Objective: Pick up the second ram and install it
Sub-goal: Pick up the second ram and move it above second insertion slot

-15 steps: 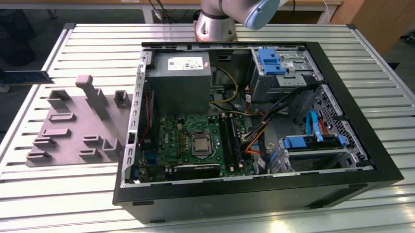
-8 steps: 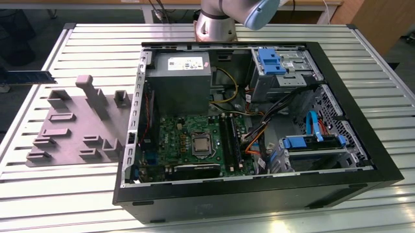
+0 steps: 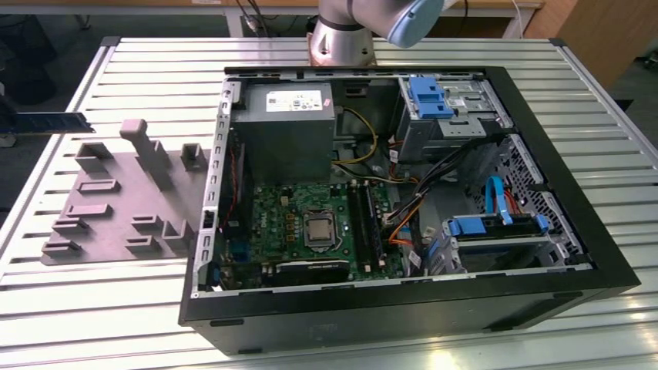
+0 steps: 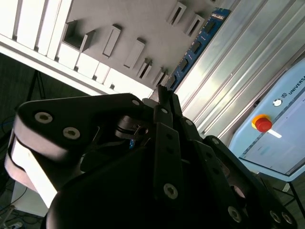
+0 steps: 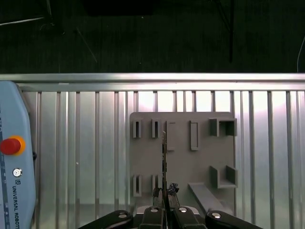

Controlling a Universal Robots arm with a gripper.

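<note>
The gripper (image 5: 164,194) is clamped on the second ram (image 5: 164,157). Its dark fingers (image 5: 153,217) press together on one end of the stick. In the first wrist view the stick is seen edge-on as a thin line running out from the fingertips. In the second wrist view the gripper (image 4: 162,95) holds the same stick (image 4: 195,45), whose blue-green face with a row of black chips reaches away from the fingers.

In the exterior view the second ram (image 3: 46,122) hangs level at the exterior view's left edge. It is apart from the grey tray (image 3: 123,193) with upright blocks, which lies on the slatted metal table (image 3: 103,301).

Towards the exterior view's right of the tray stands an open computer case (image 3: 575,200). Inside it are a green board (image 3: 293,220) and long black slots (image 3: 362,223). The arm's base (image 3: 344,35) rises behind the case.

A pale control tablet (image 5: 12,191) with a red button (image 5: 10,145) rests on the table beside the tray (image 5: 181,167).
</note>
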